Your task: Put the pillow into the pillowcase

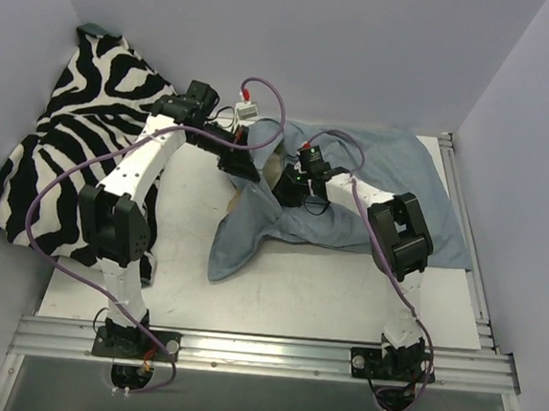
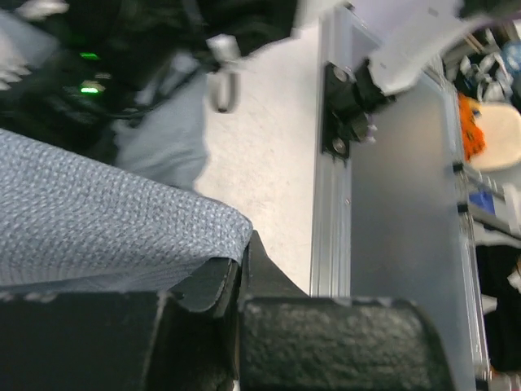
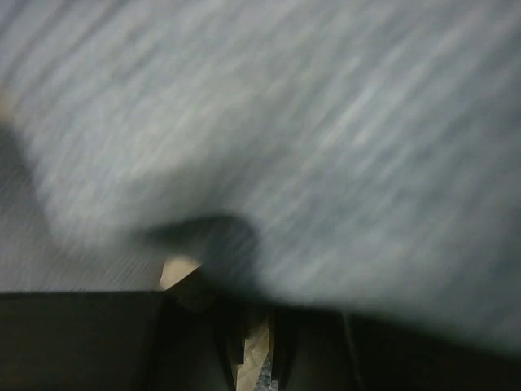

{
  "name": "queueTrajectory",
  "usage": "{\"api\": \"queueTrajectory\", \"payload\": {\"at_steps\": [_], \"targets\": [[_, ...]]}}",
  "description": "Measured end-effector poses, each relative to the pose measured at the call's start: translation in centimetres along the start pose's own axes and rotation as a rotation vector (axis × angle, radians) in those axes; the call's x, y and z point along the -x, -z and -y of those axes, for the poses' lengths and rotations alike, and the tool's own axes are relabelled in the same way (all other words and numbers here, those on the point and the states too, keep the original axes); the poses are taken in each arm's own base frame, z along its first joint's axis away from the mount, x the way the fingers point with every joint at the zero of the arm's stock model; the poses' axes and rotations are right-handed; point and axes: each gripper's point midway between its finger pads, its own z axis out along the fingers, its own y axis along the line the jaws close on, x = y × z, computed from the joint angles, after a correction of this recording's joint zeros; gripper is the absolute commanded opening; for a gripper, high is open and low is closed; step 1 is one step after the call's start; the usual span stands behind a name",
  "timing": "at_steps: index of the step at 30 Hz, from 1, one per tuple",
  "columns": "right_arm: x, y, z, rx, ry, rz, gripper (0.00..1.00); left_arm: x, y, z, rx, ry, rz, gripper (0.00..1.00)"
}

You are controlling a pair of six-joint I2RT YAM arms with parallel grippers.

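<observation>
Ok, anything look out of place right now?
The black-and-white zebra-print cloth is bunched up at far left, hanging past the white table's left edge. The grey-blue cloth pillowcase lies rumpled; nothing else stands out.

Even soft light overhead, right wrist view blurred

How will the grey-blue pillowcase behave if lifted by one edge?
Probably floppy: the pillowcase lies in soft folds on the table and drapes over the left end effector pinching its edge. Likely light: the cloth looks thin. Pushed, it would likely bunch rather than slide.
</observation>
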Motion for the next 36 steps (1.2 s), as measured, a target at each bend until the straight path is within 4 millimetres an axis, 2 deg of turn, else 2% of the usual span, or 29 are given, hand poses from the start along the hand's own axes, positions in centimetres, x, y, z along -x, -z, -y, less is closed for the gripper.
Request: {"api": "queueTrajectory", "payload": {"at_steps": [1,2,3,5,7,8,10,13,16,20,24,25,26,27,28,29,30,33,36], "targets": [[-0.8,0.3,-0.1,-0.002,0.038,-0.008,0.0,-0.1,0.0,-0.2,0.019,0.028,-0.003,0.0],[-1.7,0.8,-0.1,-0.005,0.072,-0.021,0.0,-0.3,0.0,-0.6,0.05,0.052,-0.005,0.26],[-2.5,1.4,-0.1,-0.005,0.105,-0.034,0.0,-0.7,-0.1,-1.3,0.096,0.069,-0.01,0.41],[-4.6,2.9,0.0,-0.004,0.172,-0.07,0.23,-1.8,-0.1,-2.5,0.205,0.116,-0.022,0.66],[-6.0,4.3,0.0,-0.005,0.225,-0.097,0.49,-2.2,0.1,-3.4,0.291,0.147,-0.024,0.7],[-6.7,5.1,0.0,-0.005,0.248,-0.108,0.59,-2.1,0.1,-4.0,0.329,0.153,-0.017,0.71],[-7.6,6.8,-0.2,-0.006,0.303,-0.124,0.59,-1.9,0.4,-5.2,0.393,0.168,0.012,0.75],[-7.7,9.4,0.1,-0.054,0.387,-0.128,0.53,-2.9,1.7,-6.5,0.468,0.232,0.065,0.76],[-6.6,11.3,1.0,-0.147,0.487,-0.112,0.5,-4.7,3.3,-7.2,0.536,0.291,0.103,0.76],[-5.6,12.5,3.3,-0.278,0.592,-0.108,0.5,-6.5,3.7,-6.6,0.58,0.327,0.14,0.76],[-4.9,13.0,5.7,-0.403,0.653,-0.124,0.57,-6.7,3.9,-5.7,0.608,0.314,0.187,0.77],[-4.6,12.8,6.0,-0.423,0.665,-0.127,0.56,-6.5,4.1,-5.6,0.618,0.304,0.199,0.77],[-4.2,12.5,6.3,-0.442,0.674,-0.127,0.51,-6.2,4.3,-5.5,0.628,0.294,0.212,0.78],[-4.0,12.3,6.4,-0.452,0.68,-0.128,0.4,-5.9,4.6,-5.3,0.636,0.283,0.225,0.79],[-3.7,11.9,6.6,-0.466,0.692,-0.134,0.14,-5.7,4.8,-5.2,0.645,0.272,0.236,0.79],[-3.5,11.6,6.9,-0.477,0.705,-0.138,0.04,-5.5,5.0,-5.1,0.654,0.262,0.244,0.79],[-3.3,11.4,7.0,-0.484,0.71,-0.142,0.0,-5.5,5.2,-5.0,0.666,0.256,0.248,0.79],[-3.2,11.5,7.3,-0.487,0.712,-0.149,0.0,-5.7,5.7,-5.5,0.712,0.238,0.239,0.77],[-3.0,13.2,6.3,-0.425,0.703,-0.136,0.0,-6.6,6.0,-6.3,0.755,0.217,0.2,0.76]]}}
